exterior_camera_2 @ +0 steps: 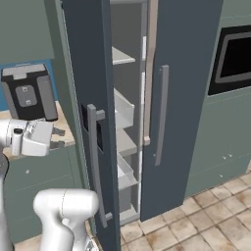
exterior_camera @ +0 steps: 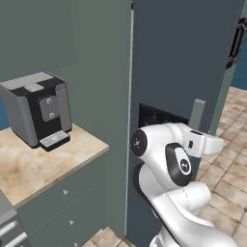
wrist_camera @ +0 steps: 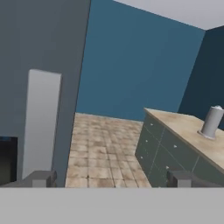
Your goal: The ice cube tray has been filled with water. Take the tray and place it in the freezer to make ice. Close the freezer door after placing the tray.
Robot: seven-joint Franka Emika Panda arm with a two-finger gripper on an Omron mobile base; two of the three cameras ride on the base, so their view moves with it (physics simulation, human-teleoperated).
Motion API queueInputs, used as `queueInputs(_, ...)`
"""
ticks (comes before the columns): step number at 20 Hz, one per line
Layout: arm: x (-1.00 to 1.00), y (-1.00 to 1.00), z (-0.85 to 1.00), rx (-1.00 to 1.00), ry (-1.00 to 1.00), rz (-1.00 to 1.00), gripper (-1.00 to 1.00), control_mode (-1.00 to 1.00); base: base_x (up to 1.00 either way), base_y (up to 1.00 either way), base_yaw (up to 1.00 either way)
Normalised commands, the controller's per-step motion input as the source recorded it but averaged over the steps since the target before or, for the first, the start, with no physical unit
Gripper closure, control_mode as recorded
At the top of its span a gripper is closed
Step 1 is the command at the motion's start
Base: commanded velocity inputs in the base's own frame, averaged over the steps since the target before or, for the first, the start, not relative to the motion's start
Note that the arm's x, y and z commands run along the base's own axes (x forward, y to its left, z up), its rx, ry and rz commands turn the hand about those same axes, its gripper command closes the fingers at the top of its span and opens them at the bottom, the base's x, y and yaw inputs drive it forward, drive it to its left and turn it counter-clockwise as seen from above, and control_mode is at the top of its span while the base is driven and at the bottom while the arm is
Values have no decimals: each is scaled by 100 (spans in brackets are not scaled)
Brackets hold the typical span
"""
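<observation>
The ice cube tray is out of view. The freezer (exterior_camera_2: 125,122) stands open and shows light grey shelves. Its door (exterior_camera_2: 88,88) is swung wide toward me, with a long grey bar handle (exterior_camera_2: 93,162) and a black dispenser panel (exterior_camera: 155,116) on its outer face. My gripper (exterior_camera_2: 57,138) is open and holds nothing. It hovers just off the door's outer face at about dispenser height. In the hand view the gripper (wrist_camera: 111,179) has the handle (wrist_camera: 41,127) at its left, and the fingertips (wrist_camera: 41,178) are spread wide apart.
A coffee machine (exterior_camera: 36,108) sits on the beige counter (exterior_camera: 43,164) left of the freezer. The twin fridge door (exterior_camera_2: 184,98) is shut, with a wall oven (exterior_camera_2: 235,59) to its right. Across the tiled floor (wrist_camera: 105,148), another counter (wrist_camera: 188,135) carries a grey cylinder (wrist_camera: 212,122).
</observation>
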Motion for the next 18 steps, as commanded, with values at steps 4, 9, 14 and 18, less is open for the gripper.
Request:
queueInputs(4, 0, 0, 0, 0, 0, 0, -100, 100, 29, 14, 0)
queueInputs(9, 8, 20, 0, 0, -1, 0, -100, -100, 10, 11, 0)
queueInputs(14, 13, 58, 0, 0, -2, -6, -100, -100, 0, 0, 0)
queueInputs(18, 37, 18, 0, 1, -4, -12, -100, -100, 0, 0, 0)
